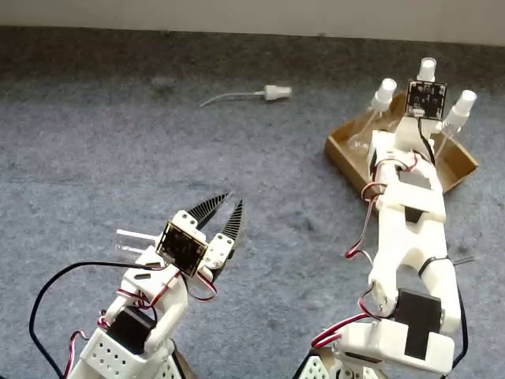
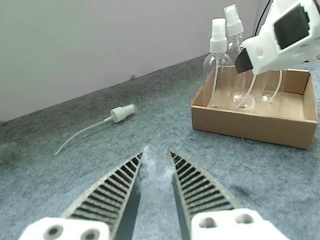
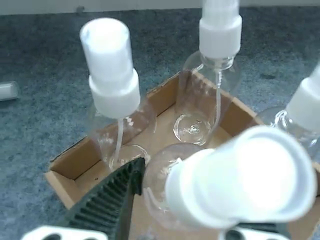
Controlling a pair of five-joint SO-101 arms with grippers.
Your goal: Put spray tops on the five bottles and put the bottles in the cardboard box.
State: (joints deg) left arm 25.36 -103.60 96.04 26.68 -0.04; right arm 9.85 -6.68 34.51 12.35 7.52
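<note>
Bottles (image 3: 202, 100) with spray tops (image 3: 110, 75) stand in the cardboard box (image 1: 338, 155). My right claw (image 3: 195, 200) grips one bottle (image 3: 225, 185) there. My left claw (image 2: 155, 156) is open just a crack, holding nothing. A loose spray top (image 1: 276, 92) lies on the tabletop (image 1: 118, 142).

A grey, felt-like worktop (image 1: 102, 158) carries a cardboard box (image 1: 338, 156) at its far right and, well apart, a loose spray top (image 1: 277, 92) lying flat.
</note>
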